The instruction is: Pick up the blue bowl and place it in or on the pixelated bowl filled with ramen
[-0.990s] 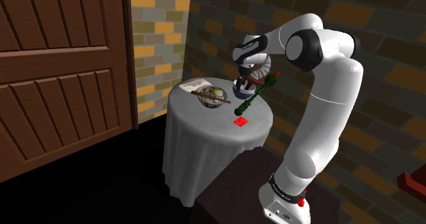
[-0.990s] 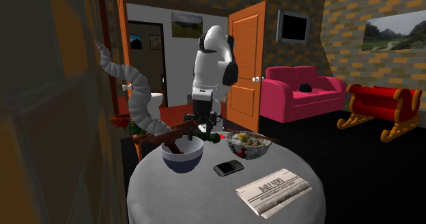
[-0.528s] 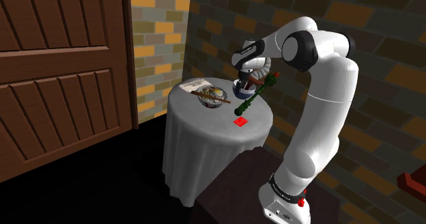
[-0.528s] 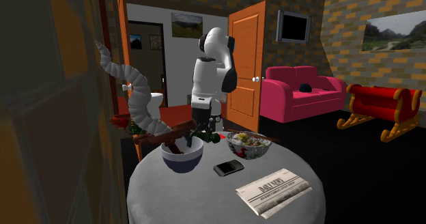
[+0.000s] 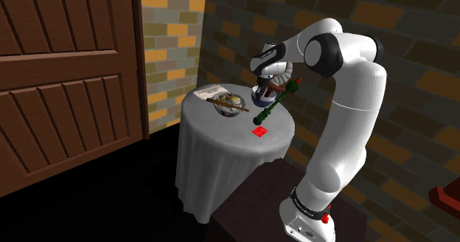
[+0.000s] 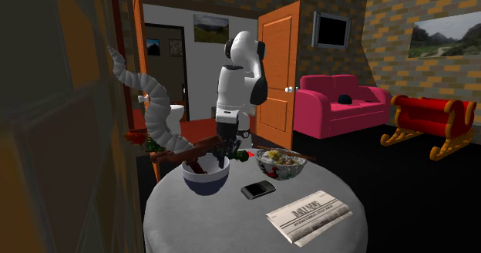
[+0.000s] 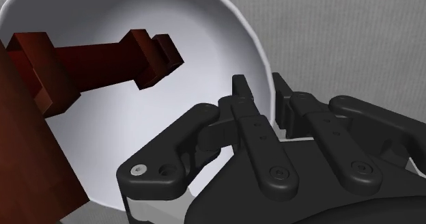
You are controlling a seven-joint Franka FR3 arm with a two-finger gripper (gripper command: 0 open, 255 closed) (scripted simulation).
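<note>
Shoulder view first: the round desk with its grey cloth stands by the brick wall. The blue bowl sits toward the desk's far edge, with the ramen bowl near it on the view's left. The claw is down on the blue bowl from above. A green rod lies slantwise beside the bowl, and a small red square sits closer to the stand. Compared with a second ago the arm has tucked in and dropped a bit. Since half a second ago I can't spot any move.

Second exterior view: the blue bowl is on the desk, same spot as before. The ramen bowl is apart from it on the view's right. A phone and a newspaper lie nearer the camera. The claw is at the bowl's far rim, lower than a second ago.

Wrist view: the claw looks clamped on the blue bowl's rim, one finger against the pale inner wall and the other outside over the grey cloth. A dark red blocky piece lies across the bowl's inside.
</note>
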